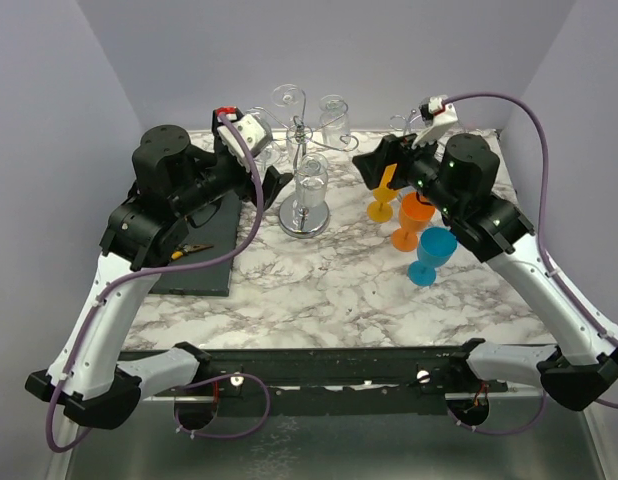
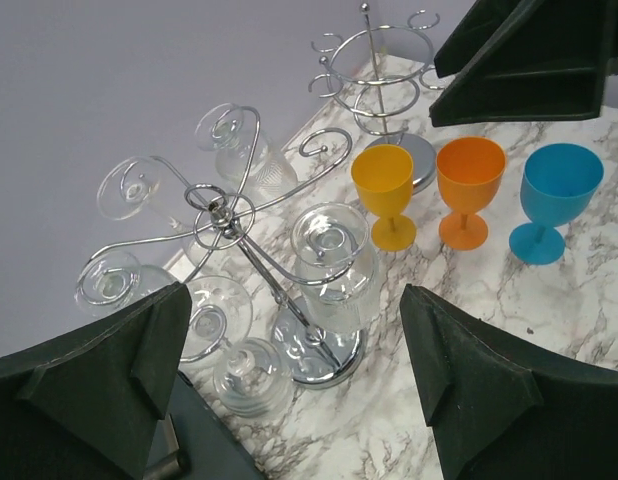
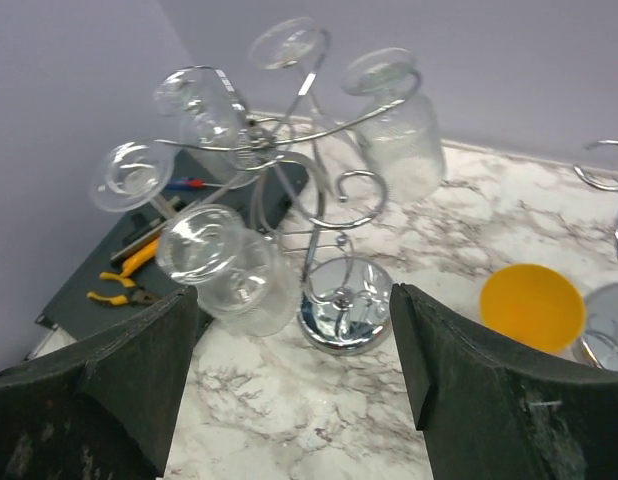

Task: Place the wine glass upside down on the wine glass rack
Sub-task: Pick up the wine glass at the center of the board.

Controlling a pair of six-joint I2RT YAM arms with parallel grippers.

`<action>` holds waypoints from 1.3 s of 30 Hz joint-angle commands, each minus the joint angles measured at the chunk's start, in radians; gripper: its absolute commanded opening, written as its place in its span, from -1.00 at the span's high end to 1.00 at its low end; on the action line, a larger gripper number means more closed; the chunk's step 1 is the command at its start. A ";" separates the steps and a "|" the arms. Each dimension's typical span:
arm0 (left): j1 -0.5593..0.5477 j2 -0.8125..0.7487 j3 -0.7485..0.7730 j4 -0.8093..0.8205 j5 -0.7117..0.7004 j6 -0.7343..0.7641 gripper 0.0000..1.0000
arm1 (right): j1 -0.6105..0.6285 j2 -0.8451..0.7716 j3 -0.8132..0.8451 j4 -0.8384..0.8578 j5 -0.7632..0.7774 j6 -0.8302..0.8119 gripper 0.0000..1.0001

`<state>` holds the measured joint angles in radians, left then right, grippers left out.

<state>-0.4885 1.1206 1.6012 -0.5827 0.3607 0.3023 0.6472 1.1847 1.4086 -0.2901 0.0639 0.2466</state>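
Wine glass: clear wine glass [image 2: 334, 285] with a ribbed bowl, a thin stem and a round flat foot.
Wine glass position: it hangs upside down, foot up in a wire loop and bowl down, on the near side of the wine glass rack [image 1: 302, 222]. The bowl is just above the rack's round chrome base.
Rack position: around the middle of the counter [image 1: 319, 290], between the two arms.
Clear glasses, count: five, all of the same kind. All hang bowl down from the rack's curled wire arms, spread around the centre post.
Racks, count: two. The second rack [image 2: 374, 70] is chrome wire too and stands behind the goblets, further from the arm bases.
Goblets, count: three, one of each colour: yellow goblet [image 1: 381, 207], orange goblet [image 1: 416, 222] and blue goblet [image 1: 431, 256]. They stand upright in a slanting row to the right of the wine glass rack, apart from it.
Left jaws: released and spread wide, with nothing between them. They are above and left of the rack, looking down on the hanging glasses.
Right jaws: spread apart and gripping nothing. They face the rack from the right, above the goblets.
Counter: white marble with grey veins.
Mat and tool: one dark mat [image 1: 214, 225] at the counter's left, with one pair of yellow-handled pliers [image 1: 194, 250] lying on it.
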 commanded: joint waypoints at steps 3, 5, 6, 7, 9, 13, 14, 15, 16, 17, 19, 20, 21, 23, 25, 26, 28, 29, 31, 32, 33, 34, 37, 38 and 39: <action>0.000 0.032 0.053 0.014 -0.044 -0.093 -0.83 | -0.106 0.101 0.092 -0.144 0.017 0.061 -0.61; 0.001 0.041 0.056 0.012 -0.063 -0.110 -0.79 | -0.131 0.141 0.128 -0.148 -0.003 0.068 -0.59; 0.000 0.043 0.054 0.014 -0.069 -0.112 -0.76 | -0.142 0.157 0.147 -0.143 -0.021 0.069 -0.58; 0.001 0.049 0.053 0.015 -0.076 -0.109 -0.73 | -0.150 0.176 0.159 -0.136 -0.044 0.069 -0.57; 0.001 0.064 0.059 0.015 -0.098 -0.115 -0.66 | -0.161 0.213 0.196 -0.132 -0.056 0.069 -0.54; 0.000 0.101 0.074 0.012 -0.135 -0.134 -0.60 | -0.173 0.278 0.264 -0.138 -0.098 0.064 -0.47; 0.001 0.104 0.074 0.013 -0.137 -0.136 -0.59 | -0.175 0.289 0.279 -0.159 -0.081 0.061 -0.44; 0.001 0.103 0.073 0.011 -0.134 -0.137 -0.59 | -0.175 0.293 0.290 -0.181 -0.054 0.055 -0.42; 0.001 0.097 0.067 0.012 -0.128 -0.136 -0.60 | -0.176 0.289 0.290 -0.209 -0.005 0.052 -0.41; 0.002 0.092 0.062 0.010 -0.125 -0.136 -0.60 | -0.179 0.280 0.280 -0.234 0.022 0.048 -0.41; 0.000 0.080 0.048 0.009 -0.124 -0.135 -0.61 | -0.199 0.240 0.236 -0.296 0.060 0.054 -0.41; 0.001 0.073 0.043 0.006 -0.126 -0.134 -0.61 | -0.206 0.214 0.207 -0.332 0.069 0.063 -0.41; 0.001 0.066 0.039 0.007 -0.127 -0.128 -0.62 | -0.211 0.178 0.167 -0.357 0.074 0.074 -0.42; 0.000 0.058 0.033 0.006 -0.129 -0.122 -0.63 | -0.213 0.109 0.086 -0.418 0.074 0.104 -0.49; 0.001 0.055 0.033 0.006 -0.131 -0.120 -0.65 | -0.213 0.055 0.025 -0.492 0.075 0.139 -0.59; 0.000 0.054 0.034 0.006 -0.129 -0.121 -0.66 | -0.213 0.029 -0.008 -0.525 0.083 0.155 -0.66; 0.001 0.049 0.032 0.007 -0.125 -0.129 -0.67 | -0.214 -0.027 -0.074 -0.574 0.101 0.177 -0.99; 0.001 0.047 0.029 0.007 -0.123 -0.133 -0.68 | -0.213 -0.050 -0.102 -0.581 0.111 0.182 -0.99; 0.001 0.039 0.021 0.006 -0.118 -0.143 -0.69 | -0.214 -0.099 -0.164 -0.574 0.135 0.203 -0.99; 0.000 0.035 0.018 0.006 -0.117 -0.144 -0.69 | -0.214 -0.113 -0.178 -0.569 0.145 0.215 -1.00; 0.000 0.028 0.016 0.005 -0.117 -0.144 -0.70 | -0.213 -0.118 -0.190 -0.568 0.149 0.225 -0.99; 0.001 0.022 0.012 0.006 -0.117 -0.143 -0.70 | -0.213 -0.117 -0.201 -0.560 0.154 0.231 -0.99; 0.000 0.005 0.005 0.005 -0.118 -0.135 -0.71 | -0.213 -0.081 -0.230 -0.555 0.148 0.244 -0.99; 0.000 0.000 0.002 0.005 -0.118 -0.135 -0.71 | -0.213 -0.066 -0.241 -0.550 0.147 0.242 -0.99; 0.001 -0.005 0.000 0.005 -0.117 -0.135 -0.71 | -0.214 -0.046 -0.252 -0.548 0.152 0.242 -0.99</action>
<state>-0.4885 1.1572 1.6184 -0.5777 0.2531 0.1768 0.4328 1.0847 1.2015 -0.8253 0.1802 0.4622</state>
